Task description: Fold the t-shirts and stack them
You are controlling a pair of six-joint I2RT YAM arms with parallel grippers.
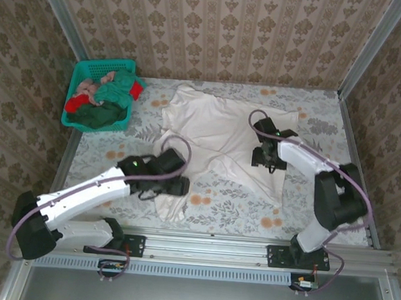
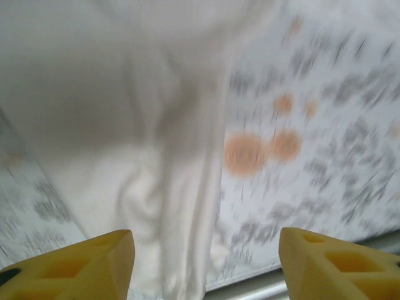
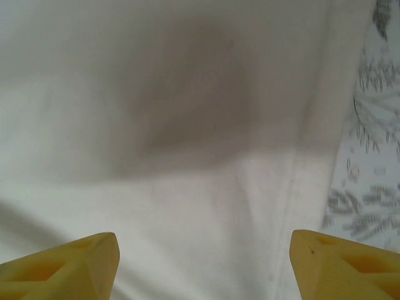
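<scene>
**Mind the bunched corner by the near edge**

You had both tools open and empty. The left gripper (image 2: 206, 265) hung over the white t-shirt (image 1: 216, 127) at its rumpled seven o'clock corner, and the right gripper (image 3: 205, 262) over flat cloth towards its three o'clock. The shirt lay spread mid-table, wrinkled; the other t-shirts (image 1: 105, 104) sat heaped in the teal basket (image 1: 103, 63) at ten o'clock. A pinch at that corner could have caught several layers or dragged the hem off the table (image 1: 321, 114). Uneven pulls would likely have skewed the fold. You had no brand, label or writing to read.
</scene>
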